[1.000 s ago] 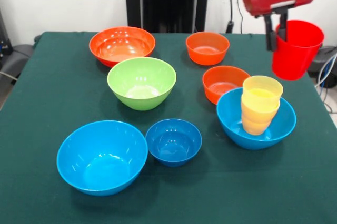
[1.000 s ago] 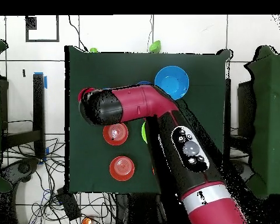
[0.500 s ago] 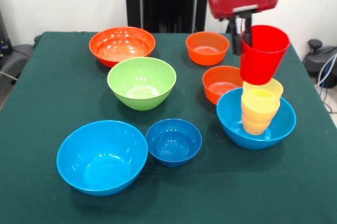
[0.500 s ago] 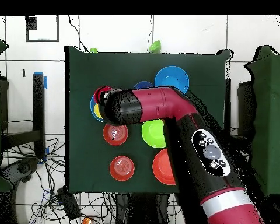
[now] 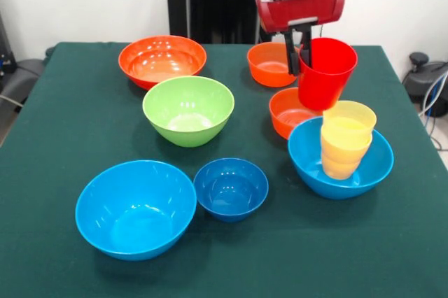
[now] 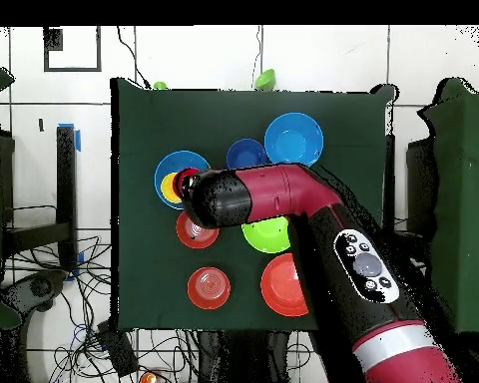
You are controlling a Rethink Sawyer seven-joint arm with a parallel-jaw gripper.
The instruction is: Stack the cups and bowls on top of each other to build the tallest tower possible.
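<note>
Red cup [image 5: 325, 73] hung over the table in the upper right of the front view, tilted a little, its mouth up and its narrow base down — gripper [image 5: 303, 47] clamped over the cup's rim on the picture-left side, one finger outside the wall, the other apparently inside. Tower [image 5: 344, 145] stood just below and to the picture's right of it: pale yellow cup [image 5: 348, 120] nested on the yellow-orange pair [image 5: 341, 156], all seated in a large light blue bowl [image 5: 309, 158]. Judged that the cup's base must travel right and slightly toward the camera before descending, long axis brought upright to match the stack's.

All pieces were glossy moulded plastic, smooth-walled and tapered, so likely to nest readily but slip if set down crooked. Small orange bowl [image 5: 293, 109] sat behind the red cup, touching or nearly touching the blue base bowl.

Further out: another small orange bowl [image 5: 271, 65], large orange bowl [image 5: 162, 59], green bowl [image 5: 188, 109], small dark blue bowl [image 5: 231, 188] and second light blue bowl [image 5: 136, 208], all loose on the green cloth [image 5: 63, 123].
</note>
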